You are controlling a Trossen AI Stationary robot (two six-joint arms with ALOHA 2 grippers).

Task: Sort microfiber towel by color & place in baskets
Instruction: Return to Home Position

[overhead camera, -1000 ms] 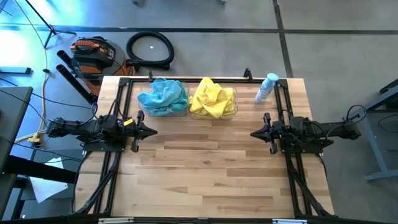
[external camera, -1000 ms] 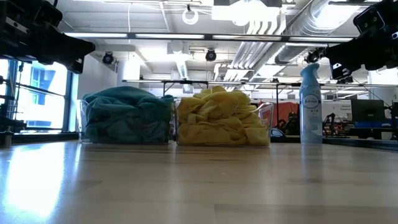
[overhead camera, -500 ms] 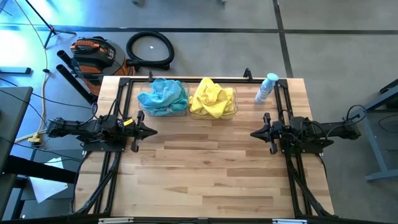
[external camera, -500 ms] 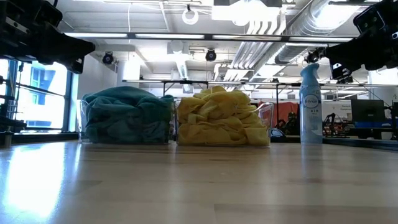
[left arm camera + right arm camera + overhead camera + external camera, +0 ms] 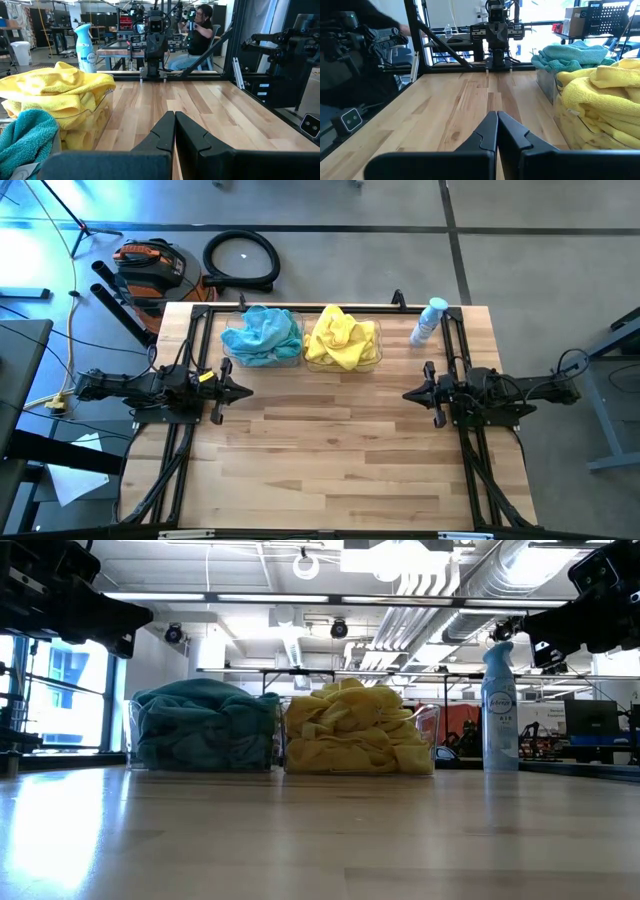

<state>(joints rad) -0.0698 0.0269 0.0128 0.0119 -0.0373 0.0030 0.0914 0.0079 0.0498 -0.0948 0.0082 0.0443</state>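
Observation:
Two clear baskets stand side by side on their bases at the table's far edge. The left basket (image 5: 233, 352) holds teal towels (image 5: 264, 335), piled above its rim. The right basket (image 5: 374, 352) holds yellow towels (image 5: 340, 338), likewise heaped. My left gripper (image 5: 247, 392) waits shut at the table's left edge, level, pointing toward the right. My right gripper (image 5: 407, 394) waits shut at the right edge, level, pointing toward the left. Both hang above the wood with nothing between their fingers, as the left wrist view (image 5: 174, 120) and the right wrist view (image 5: 497, 119) show.
A light-blue spray bottle (image 5: 428, 321) with a blue cap stands at the far right corner, beside the yellow basket. Black frame rails (image 5: 190, 430) run along both table sides. The wide wooden area (image 5: 330, 450) between the arms and toward the near edge is bare.

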